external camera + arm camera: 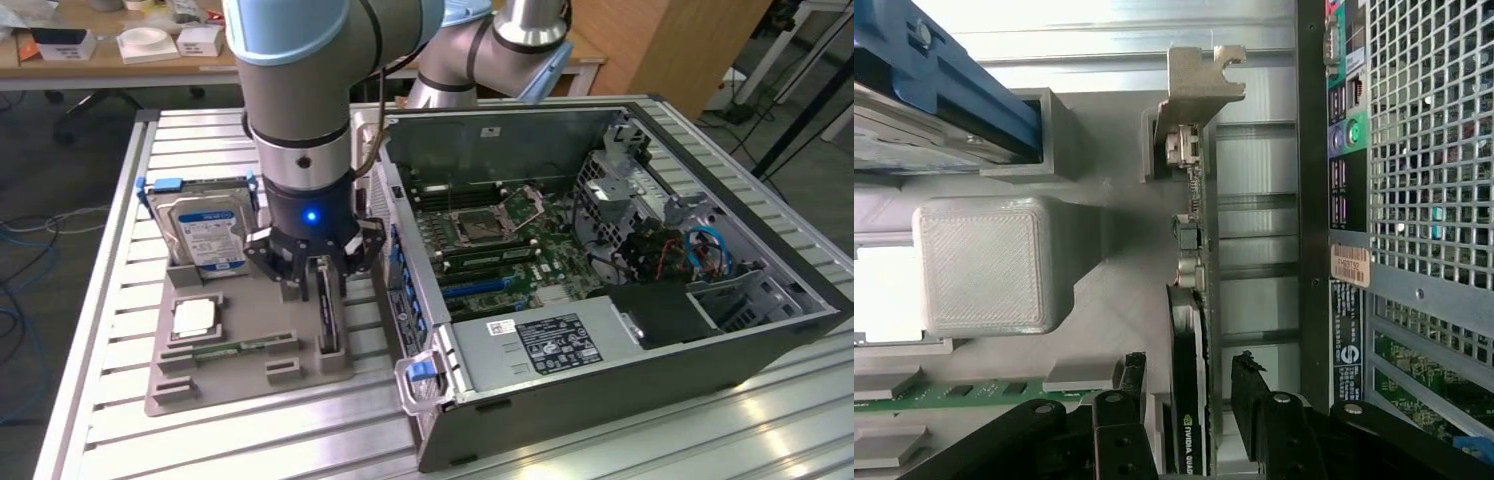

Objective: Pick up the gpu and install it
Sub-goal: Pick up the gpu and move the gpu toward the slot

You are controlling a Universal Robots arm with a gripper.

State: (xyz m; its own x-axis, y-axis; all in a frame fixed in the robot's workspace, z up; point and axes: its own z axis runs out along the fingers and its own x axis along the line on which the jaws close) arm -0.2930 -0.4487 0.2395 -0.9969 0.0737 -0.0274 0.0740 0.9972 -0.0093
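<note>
The gripper (1189,368) straddles the gpu (1188,300), fingers (1132,372) spread either side of it, not pinching; the computer case (601,410) stands just beside the gpu.

Computer case (587,400) close beside gpu (328,315), open tray floor (234,380) opposite

gpu (1186,360), thin dark card w/ pale metal bracket, upright on edge in gray tray (230,385) slot

So the arm (300,90) was bent over from the far edge of the tabletop (100,300), wrist pointing straight down with its blue light on, and the gripper (320,285) sat low with both black fingers (1254,400) spread wide apart.
</note>
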